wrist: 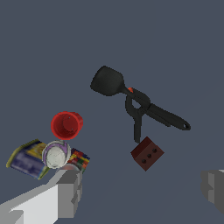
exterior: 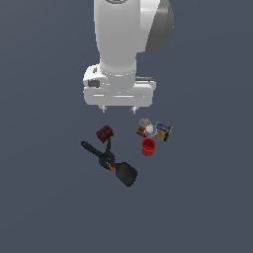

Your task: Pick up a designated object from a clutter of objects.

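Spatula (exterior: 126,173): flat on bench (exterior: 44,197), clamp (exterior: 106,157) lying across its handle.
Block (exterior: 104,134): just beside clamp.
Cup (exterior: 147,147): near box (exterior: 164,131).
Tool (wrist: 142,192): wide, empty, above clutter.

Matt black spatula (wrist: 114,83), glossy red cup (wrist: 66,125), printed box (wrist: 27,159), matt white end effector (wrist: 142,189)

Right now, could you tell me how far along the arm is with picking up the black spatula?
Nothing looks done yet: the black spatula lies flat on the surface, with the black clamp across its handle and the dark red block beside it. In hand: the gripper is above the clutter, open and empty. Left: descend over the spatula, close on it, and lift it clear of the clamp.
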`<state>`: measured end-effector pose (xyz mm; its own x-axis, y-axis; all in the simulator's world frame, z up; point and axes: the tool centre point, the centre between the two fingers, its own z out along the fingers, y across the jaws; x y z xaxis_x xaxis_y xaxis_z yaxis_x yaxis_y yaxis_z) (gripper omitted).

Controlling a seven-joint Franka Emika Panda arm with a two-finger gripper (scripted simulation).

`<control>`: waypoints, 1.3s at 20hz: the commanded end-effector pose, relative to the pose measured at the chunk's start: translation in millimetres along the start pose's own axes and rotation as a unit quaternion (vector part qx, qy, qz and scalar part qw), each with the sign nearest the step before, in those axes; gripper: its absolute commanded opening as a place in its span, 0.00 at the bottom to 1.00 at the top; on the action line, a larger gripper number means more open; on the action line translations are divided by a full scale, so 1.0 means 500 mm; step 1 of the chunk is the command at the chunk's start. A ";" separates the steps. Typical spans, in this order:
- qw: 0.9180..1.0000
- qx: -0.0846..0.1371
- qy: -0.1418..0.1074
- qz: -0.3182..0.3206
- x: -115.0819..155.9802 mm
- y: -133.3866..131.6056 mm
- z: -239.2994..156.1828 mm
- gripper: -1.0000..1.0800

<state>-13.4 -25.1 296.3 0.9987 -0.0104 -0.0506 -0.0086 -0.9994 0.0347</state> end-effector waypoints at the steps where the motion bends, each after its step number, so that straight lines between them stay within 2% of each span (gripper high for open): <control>1: 1.000 0.000 0.000 -0.005 0.002 0.000 0.003 0.96; 9: 0.999 0.001 0.002 -0.046 0.021 0.009 0.029 0.96; 15: 0.995 0.001 0.004 -0.101 0.045 0.021 0.065 0.96; 20: 0.987 0.002 0.007 -0.158 0.069 0.034 0.105 0.96; 26: 0.974 0.003 0.011 -0.227 0.094 0.050 0.154 0.96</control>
<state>26.7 -50.8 224.2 0.9155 0.4002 -0.0405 0.4009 -0.9161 0.0096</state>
